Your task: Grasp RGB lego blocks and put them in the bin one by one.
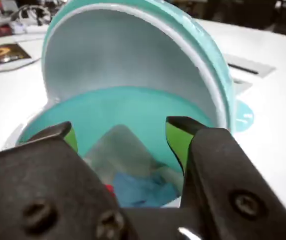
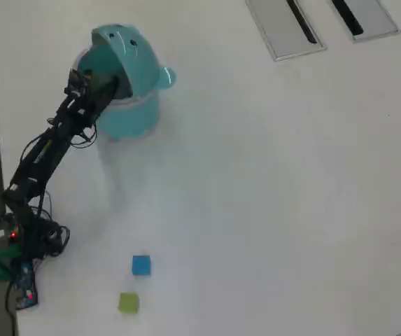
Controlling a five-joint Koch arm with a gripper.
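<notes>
Currently the teal whale bin point(image 2: 131, 112) stands at the upper left of the white bench point(image 2: 270, 182) in the overhead view, lid tipped back, a sliver of red point(image 1: 108, 189) showing inside beside blue crumpled stuff in the wrist view. Claw point(image 1: 123, 135) hangs over the mouth, jaws parted, nothing between the green pads point(image 1: 177, 140). Blue cube point(image 2: 141, 265) and yellow-green cube point(image 2: 129, 302) lie well apart from the bin, near the arm's base; best to lift straight up clear of the lid rim before swinging to the blue one.
</notes>
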